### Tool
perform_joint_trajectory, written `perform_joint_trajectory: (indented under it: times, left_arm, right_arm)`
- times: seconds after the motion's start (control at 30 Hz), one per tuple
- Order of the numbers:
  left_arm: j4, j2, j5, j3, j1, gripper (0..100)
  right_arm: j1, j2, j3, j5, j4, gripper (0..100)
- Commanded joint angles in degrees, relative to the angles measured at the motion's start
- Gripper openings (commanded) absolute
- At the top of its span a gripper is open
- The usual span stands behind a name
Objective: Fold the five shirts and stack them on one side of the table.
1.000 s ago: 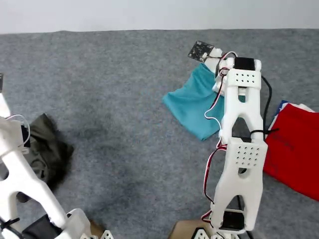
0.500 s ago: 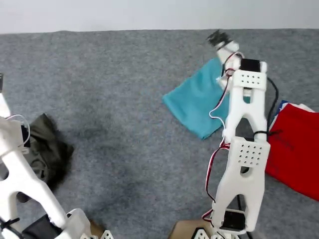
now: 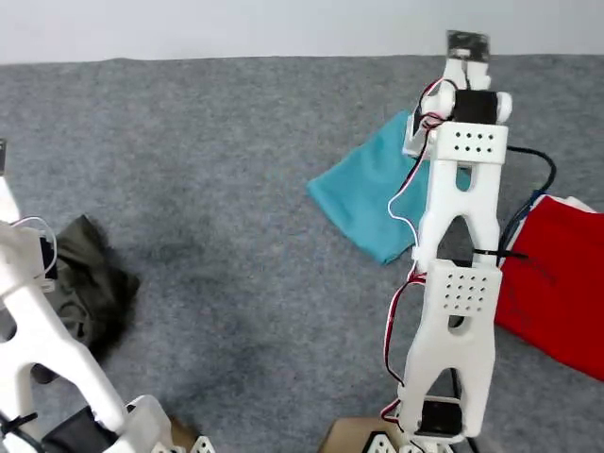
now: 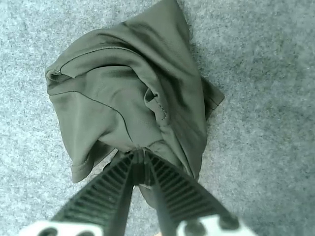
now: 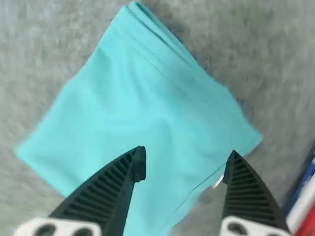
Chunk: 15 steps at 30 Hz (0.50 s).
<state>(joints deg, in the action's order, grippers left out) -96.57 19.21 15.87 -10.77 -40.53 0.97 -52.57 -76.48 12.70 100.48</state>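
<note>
A folded teal shirt [image 3: 370, 193] lies right of the table's middle, and my right arm [image 3: 461, 217] stretches over its right side. In the right wrist view my right gripper [image 5: 184, 164] hangs open above the teal shirt [image 5: 147, 123], with nothing between its fingers. A crumpled olive shirt [image 3: 90, 283] lies at the left edge beside my left arm [image 3: 42, 330]. My left gripper [image 4: 143, 158] is shut and empty above the olive shirt [image 4: 128, 98]. A red shirt [image 3: 557, 278] lies at the right edge on top of a blue one [image 3: 532, 202].
Grey carpet [image 3: 226, 170] covers the table, with open room across the middle and back left. The table's far edge [image 3: 189, 60] meets a pale wall. A corner of the red and blue stack [image 5: 305, 196] lies beside the teal shirt.
My right arm's wrist has swung to the right and toward the far edge, rising off the teal shirt. The left arm and the olive shirt have not moved.
</note>
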Motion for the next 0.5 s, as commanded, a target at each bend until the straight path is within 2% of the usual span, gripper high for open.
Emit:
perform_joint_trajectory:
  times: [0.0, 0.2, 0.33, 0.47]
  left_arm:
    - [0.26, 1.49, 2.20, -0.13, 0.09, 1]
    - [0.26, 1.85, 5.54, -0.13, 0.09, 1]
    - [0.26, 1.93, 5.54, -0.04, 0.09, 1]
    - [0.26, 1.93, 5.54, -0.04, 0.09, 1]
  right_arm:
    - [-2.33, 1.45, -1.23, 10.64, 2.33, 25.9]
    - [-6.02, 1.89, 3.16, 23.21, 2.33, 26.2]
    - [-7.16, 1.36, 5.27, 27.34, 2.33, 26.4]
    - [-7.43, 0.13, 6.24, 28.22, 2.33, 36.6]
